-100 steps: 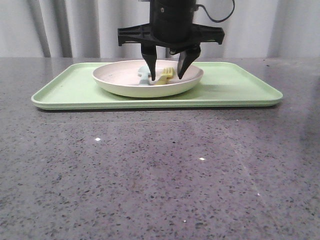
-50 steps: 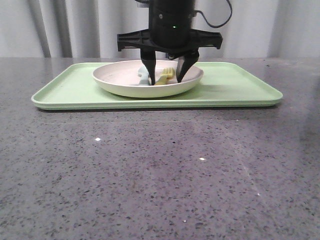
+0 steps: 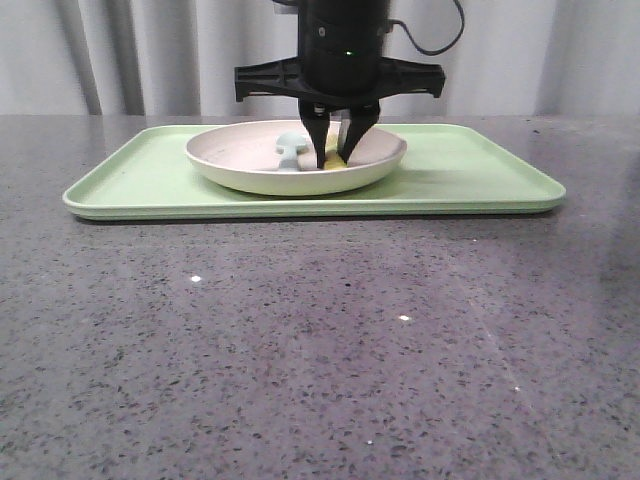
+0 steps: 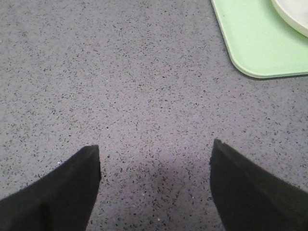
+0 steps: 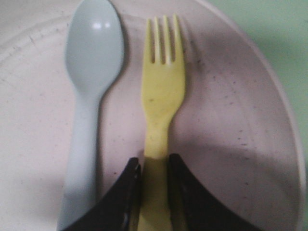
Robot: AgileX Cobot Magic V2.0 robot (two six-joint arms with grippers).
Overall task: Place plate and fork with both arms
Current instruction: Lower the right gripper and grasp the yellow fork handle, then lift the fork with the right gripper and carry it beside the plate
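Observation:
The cream-pink plate (image 3: 240,165) sits on a light-green tray (image 3: 480,170). In it the yellow fork (image 5: 163,91) lies flat beside a pale blue spoon (image 5: 91,72). My right gripper (image 5: 154,163) reaches down into the plate (image 5: 231,120), shut on the fork's handle with a finger pressed against each side. In the front view the right gripper (image 3: 333,160) hides most of the fork; the spoon (image 3: 287,152) shows just left of it. My left gripper (image 4: 156,151) is open over bare table, holding nothing, with the plate's edge (image 4: 293,12) far off.
The tray's rounded corner (image 4: 250,38) lies ahead and to one side of the left gripper. Speckled grey tabletop (image 3: 320,340) stretches in front of the tray. A grey curtain hangs behind the table.
The right gripper's fingers, spread wide on either side of the fork a second ago, have dropped slightly and shut on the fork's handle. Plate and spoon have not moved.

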